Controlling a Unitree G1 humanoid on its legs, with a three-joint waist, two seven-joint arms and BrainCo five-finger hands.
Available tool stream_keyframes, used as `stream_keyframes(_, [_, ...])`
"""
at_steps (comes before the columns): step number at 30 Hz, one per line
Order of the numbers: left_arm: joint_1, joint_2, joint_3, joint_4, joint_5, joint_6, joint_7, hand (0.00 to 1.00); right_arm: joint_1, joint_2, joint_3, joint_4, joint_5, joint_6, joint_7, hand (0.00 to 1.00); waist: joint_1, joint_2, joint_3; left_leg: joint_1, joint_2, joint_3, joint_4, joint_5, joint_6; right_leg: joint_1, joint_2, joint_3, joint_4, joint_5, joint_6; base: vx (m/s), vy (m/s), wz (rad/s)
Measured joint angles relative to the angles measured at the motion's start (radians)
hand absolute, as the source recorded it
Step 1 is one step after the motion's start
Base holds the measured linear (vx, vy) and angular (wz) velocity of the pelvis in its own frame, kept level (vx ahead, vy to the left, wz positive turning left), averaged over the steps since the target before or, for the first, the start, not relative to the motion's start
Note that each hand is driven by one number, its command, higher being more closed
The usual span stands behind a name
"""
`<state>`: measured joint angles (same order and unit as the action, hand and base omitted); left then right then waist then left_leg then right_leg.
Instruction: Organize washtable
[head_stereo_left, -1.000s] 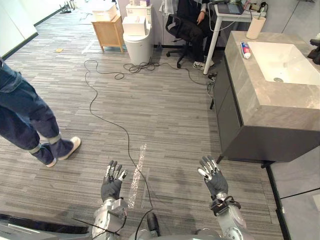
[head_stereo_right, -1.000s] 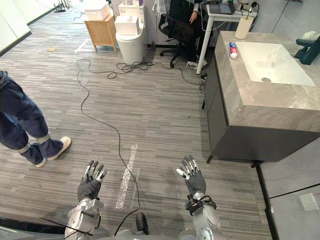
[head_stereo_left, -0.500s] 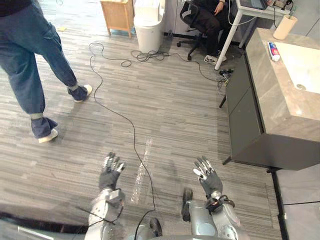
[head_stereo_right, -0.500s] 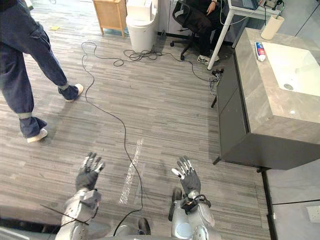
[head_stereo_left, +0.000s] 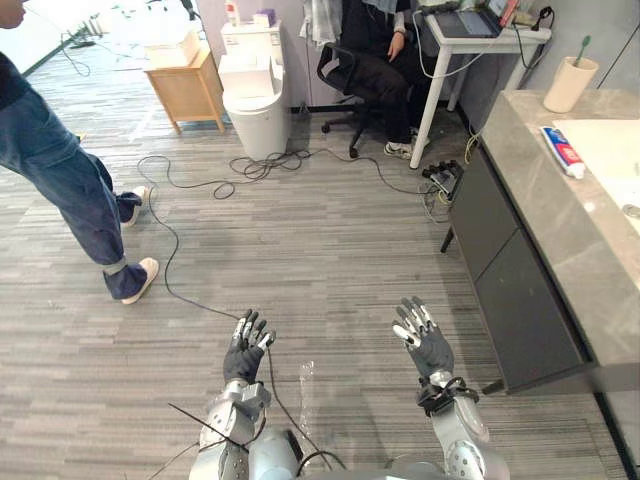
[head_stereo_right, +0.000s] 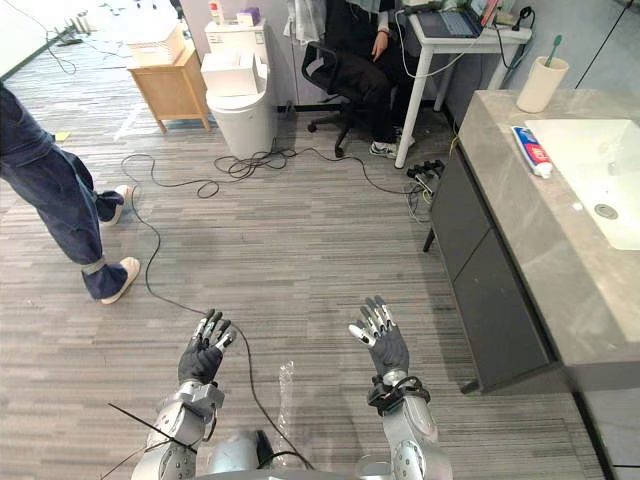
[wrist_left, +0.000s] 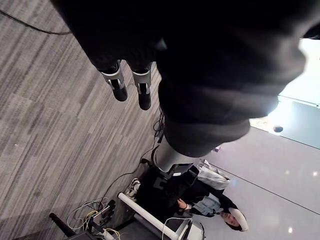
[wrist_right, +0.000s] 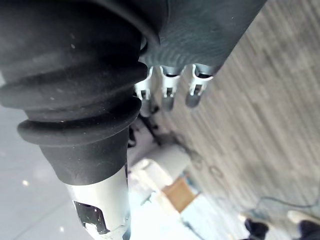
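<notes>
both hands hang low over the grey plank floor with nothing in them. the left hand (head_stereo_right: 203, 355) has its fingers straight and spread, palm turned to the floor, and the right hand (head_stereo_right: 386, 345) is held the same way, fingers fanned out and relaxed. in the left wrist view the fingers (wrist_left: 117, 85) reach straight out above the floor, and in the right wrist view the fingers (wrist_right: 167, 97) also point out straight, touching nothing.

the washtable (head_stereo_right: 510, 200) stands well apart from the hands, ahead and to the robot's right, a grey stone top over a dark cabinet (head_stereo_right: 485, 300). a white sink (head_stereo_right: 585, 165) is set into the top. a tube of toothpaste (head_stereo_right: 530, 150) lies flat on the stone just beside the sink's left rim. a beige cup (head_stereo_right: 541, 83) stands upright on the far end of the top, with a green toothbrush (head_stereo_right: 553, 47) sticking out of it.

a person in blue jeans (head_stereo_right: 50, 200) stands at the left. at the back another person (head_stereo_right: 355, 50) sits on a black office chair (head_stereo_right: 320, 75), next to a white desk (head_stereo_right: 450, 40) with a laptop (head_stereo_right: 445, 20) on it. a white toilet (head_stereo_right: 240, 100) and a small wooden table (head_stereo_right: 165, 85) stand side by side further left. a power strip (head_stereo_right: 425, 170) lies on the floor near the washtable's far corner.
</notes>
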<state>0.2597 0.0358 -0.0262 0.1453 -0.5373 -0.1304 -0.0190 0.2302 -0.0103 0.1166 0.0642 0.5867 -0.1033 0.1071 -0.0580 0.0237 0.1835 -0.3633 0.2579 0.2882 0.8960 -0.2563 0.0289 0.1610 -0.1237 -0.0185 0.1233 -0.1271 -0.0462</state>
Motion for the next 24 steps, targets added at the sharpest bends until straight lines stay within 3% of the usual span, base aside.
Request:
stream_keyframes(1, [0.009,-0.006,0.004,-0.01,0.0,0.0,0.0,0.0,-0.001,0.0,0.001,-0.001,0.002,-0.003,0.001,0.0,0.01,0.005,0.0,-0.005,-0.045,-0.077,-0.251,0.04,-0.06,0.002,-0.042,0.022,0.022,-0.029,0.047,0.56,0.572,-1.0])
stream_keyframes(2, [0.017,-0.019,0.011,-0.017,0.0,0.0,0.0,0.0,0.005,-0.002,0.001,-0.002,0.001,-0.003,0.002,0.0,0.015,0.019,-0.003,0.025,-0.067,-0.149,-0.437,0.075,-0.107,0.005,-0.053,0.029,0.032,-0.057,0.088,0.47,0.562,-1.02])
stream_keyframes(3, [0.021,-0.027,0.041,-0.002,0.0,0.0,0.006,0.0,0.002,0.01,0.01,0.036,0.001,0.008,-0.001,0.0,0.008,-0.012,0.011,0.099,-0.09,-0.136,-0.539,0.197,-0.18,0.046,-0.08,0.08,0.052,-0.135,0.19,0.45,0.463,-0.63])
stream_keyframes(5, [0.024,-0.024,0.051,-0.028,0.0,-0.004,0.011,0.0,0.039,0.011,0.03,0.02,-0.001,0.015,0.006,0.0,0.001,-0.011,0.011,0.08,-0.063,-0.167,-0.438,0.193,-0.228,0.011,0.019,0.119,0.11,-0.144,0.17,0.41,0.281,-0.57])
stream_keyframes(6, [0.04,-0.024,0.069,-0.058,0.0,-0.016,0.011,0.0,0.037,0.027,0.043,0.018,-0.008,0.013,0.006,0.0,0.014,-0.019,0.027,-0.041,-0.068,-0.279,-0.179,0.165,-0.216,-0.004,0.057,0.122,0.139,-0.116,0.098,0.29,0.148,-1.25])
stream_keyframes(7, [0.065,-0.034,0.062,-0.061,0.0,-0.021,0.011,0.0,0.04,0.026,0.039,0.019,-0.012,0.009,0.007,0.0,0.019,-0.032,0.005,-0.059,-0.089,-0.382,-0.263,0.112,-0.205,-0.003,0.04,0.199,0.137,-0.129,0.094,0.26,0.164,-1.53])
stream_keyframes(8, [0.074,-0.035,0.053,-0.065,0.0,-0.022,0.01,0.0,0.039,0.025,0.038,0.016,-0.017,0.008,0.007,0.0,0.02,-0.02,-0.002,-0.044,-0.087,-0.417,-0.359,0.116,-0.204,-0.001,0.037,0.247,0.128,-0.156,0.064,0.25,0.327,-1.88])
stream_keyframes(9, [0.095,-0.033,0.047,-0.078,0.0,-0.025,0.003,0.0,0.028,0.016,0.038,0.022,-0.023,0.002,0.008,0.0,0.02,-0.006,-0.007,-0.044,-0.08,-0.431,-0.373,0.134,-0.238,0.007,0.022,0.328,0.125,-0.246,0.059,0.25,0.41,-1.84])
stream_keyframes(10, [0.088,-0.019,0.045,-0.06,0.0,-0.018,0.001,0.0,0.015,0.026,0.039,0.055,-0.028,0.004,0.007,0.0,0.003,-0.047,-0.007,-0.05,-0.093,-0.37,-0.284,0.045,-0.221,-0.001,-0.02,0.38,0.14,-0.255,0.075,0.27,0.49,-1.68])
stream_keyframes(13, [0.062,-0.013,0.036,-0.071,0.0,-0.016,-0.002,0.0,0.059,0.022,0.041,0.058,-0.039,0.006,0.009,0.0,-0.013,-0.086,-0.041,-0.036,-0.099,-0.265,-0.266,-0.014,-0.173,-0.121,-0.038,0.44,0.296,-0.15,0.062,0.24,0.369,-1.0])
stream_keyframes(15, [0.049,-0.008,0.02,-0.071,0.0,-0.017,-0.002,0.0,0.055,0.026,0.045,0.059,-0.039,0.013,0.009,0.0,-0.011,-0.093,-0.045,0.035,-0.107,-0.18,-0.312,-0.034,-0.136,-0.225,-0.053,0.423,0.433,0.005,0.086,0.23,0.36,-0.89])
stream_keyframes(17, [0.05,0.001,0.01,-0.072,0.002,-0.016,-0.002,0.0,0.053,0.028,0.051,0.059,-0.032,0.019,0.026,0.0,-0.013,-0.086,-0.046,0.11,-0.119,-0.124,-0.36,-0.036,-0.101,-0.256,-0.084,0.37,0.468,0.133,0.107,0.2,0.354,-0.74])
stream_keyframes(18, [0.052,0.007,-0.005,-0.074,0.002,-0.016,-0.002,0.0,0.053,0.036,0.061,0.061,-0.026,0.022,0.034,0.0,-0.011,-0.076,-0.046,0.17,-0.121,-0.072,-0.401,-0.038,-0.069,-0.27,-0.127,0.272,0.483,0.211,0.086,0.18,0.299,-0.9])
stream_keyframes(20, [0.055,0.03,-0.001,-0.08,0.001,-0.014,-0.002,0.0,0.055,0.049,0.096,0.074,-0.026,0.029,0.051,0.0,-0.009,-0.071,-0.054,0.24,-0.122,-0.016,-0.45,-0.049,-0.029,-0.32,-0.149,0.089,0.609,0.178,0.062,0.18,0.213,-0.76])
stream_keyframes(22, [0.056,0.049,-0.002,-0.081,0.002,-0.009,-0.002,0.0,0.071,0.057,0.112,0.073,-0.028,0.037,0.075,0.0,-0.011,-0.068,-0.059,0.316,-0.132,0.025,-0.505,-0.065,0.0,-0.365,-0.094,-0.08,0.774,0.036,0.051,0.19,0.153,-0.51])
stream_keyframes(24, [0.056,0.041,-0.013,-0.08,0.01,-0.006,-0.003,0.0,0.082,0.052,0.091,0.074,-0.029,0.04,0.074,0.0,-0.014,-0.054,-0.055,0.36,-0.137,0.062,-0.537,-0.068,0.003,-0.4,-0.07,-0.182,0.807,-0.057,0.049,0.21,0.107,-0.41])
